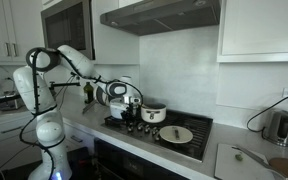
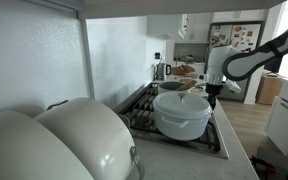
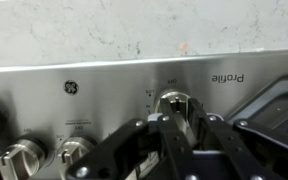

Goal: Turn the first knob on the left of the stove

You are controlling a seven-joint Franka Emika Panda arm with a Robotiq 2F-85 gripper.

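Observation:
In the wrist view, which stands upside down, the first knob (image 3: 174, 103) is a round metal-rimmed knob on the stove's steel front panel (image 3: 104, 85). My gripper (image 3: 174, 118) has its two dark fingers closed on either side of this knob. Three more knobs (image 3: 74, 150) of the row show at the lower left. In both exterior views the gripper (image 1: 132, 103) (image 2: 212, 95) sits at the front edge of the stove (image 1: 189, 148) (image 2: 144, 108); the knob itself is hidden behind it there.
A white pot (image 1: 154, 113) (image 2: 184, 112) stands on the stove near the gripper. A round plate (image 1: 176, 133) lies beside it. A kettle (image 1: 279, 127) stands on the counter. Large white domed objects (image 2: 64, 140) fill the foreground.

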